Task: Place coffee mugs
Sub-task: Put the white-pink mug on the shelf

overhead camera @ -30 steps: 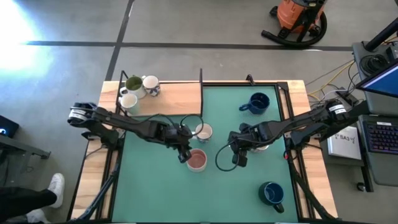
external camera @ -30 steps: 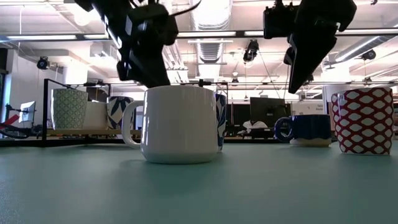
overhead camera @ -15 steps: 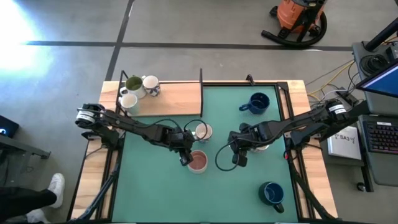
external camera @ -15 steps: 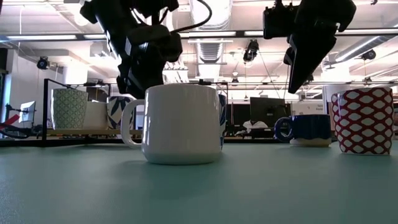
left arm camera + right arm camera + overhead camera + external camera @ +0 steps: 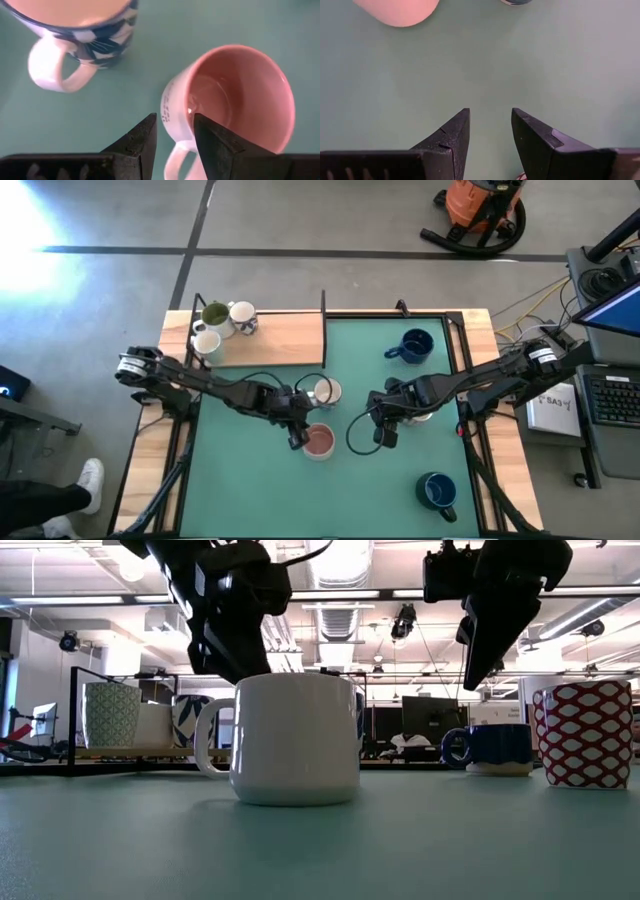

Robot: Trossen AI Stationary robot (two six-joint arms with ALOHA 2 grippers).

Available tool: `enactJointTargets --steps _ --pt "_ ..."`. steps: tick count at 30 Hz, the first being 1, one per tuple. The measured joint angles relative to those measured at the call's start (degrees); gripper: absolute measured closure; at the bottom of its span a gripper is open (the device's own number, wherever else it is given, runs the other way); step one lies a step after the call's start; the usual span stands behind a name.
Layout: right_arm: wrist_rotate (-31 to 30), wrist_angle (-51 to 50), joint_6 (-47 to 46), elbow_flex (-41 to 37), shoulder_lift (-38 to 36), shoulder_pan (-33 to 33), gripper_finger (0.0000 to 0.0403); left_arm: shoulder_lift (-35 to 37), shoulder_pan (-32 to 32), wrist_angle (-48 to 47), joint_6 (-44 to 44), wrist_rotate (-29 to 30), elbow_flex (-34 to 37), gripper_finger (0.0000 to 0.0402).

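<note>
A white coffee mug with a pink inside (image 5: 318, 442) (image 5: 295, 740) (image 5: 235, 95) stands upright on the green mat. My left gripper (image 5: 297, 438) (image 5: 175, 122) is part open at its rim. Behind it stands a blue-patterned mug (image 5: 327, 392) (image 5: 95, 35). Two navy mugs (image 5: 415, 345) (image 5: 437, 492) stand on the mat's right half. A red-patterned mug (image 5: 585, 735) stands at the right. Three more mugs (image 5: 215, 315) (image 5: 243, 317) (image 5: 205, 342) stand on the wooden board at the far left. My right gripper (image 5: 385, 430) (image 5: 491, 117) hangs open over bare mat. My left gripper has its parted fingers at the pink-inside mug's rim (image 5: 172, 107), just above the handle (image 5: 172, 160). One finger is inside the mug and one outside. The fingers slant down from the table's left. The mug stands upright with its base on the mat.
A black frame (image 5: 323, 310) borders the wooden board (image 5: 280, 340). The green mat (image 5: 380, 490) has free room along its near side between the two arms. Cables loop from both wrists above the mat.
My left gripper has drawn the pink-inside mug a little toward the table's near edge. The mug has slid on the mat and stayed upright.
</note>
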State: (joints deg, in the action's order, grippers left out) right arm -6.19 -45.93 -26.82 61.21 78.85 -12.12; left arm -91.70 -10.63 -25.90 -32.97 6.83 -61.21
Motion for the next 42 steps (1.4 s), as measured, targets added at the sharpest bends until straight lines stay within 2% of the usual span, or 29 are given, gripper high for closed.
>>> enactJointTargets --steps 20,24,31,37,42 --pt "0.0 0.2 -0.2 0.0 0.0 0.0 0.0268 -3.7 -1.3 1.0 -2.3 0.0 -0.1 0.0292" --pt "0.0 0.2 -0.2 0.0 0.0 0.0 0.0268 -3.7 -1.3 1.4 -2.3 0.0 -0.1 0.0318" --pt "0.0 0.4 -0.2 0.0 0.0 0.0 0.0268 -3.7 -1.3 1.0 -1.6 0.2 -0.1 0.0391" --pt "0.0 0.4 -0.2 0.0 0.0 0.0 0.0268 -2.8 -1.3 -0.5 -1.4 -0.2 0.0 0.039" --pt "0.0 0.4 -0.1 0.0 0.0 0.0 0.0268 -1.9 -1.3 -11.3 -0.9 2.6 -3.8 0.0395"
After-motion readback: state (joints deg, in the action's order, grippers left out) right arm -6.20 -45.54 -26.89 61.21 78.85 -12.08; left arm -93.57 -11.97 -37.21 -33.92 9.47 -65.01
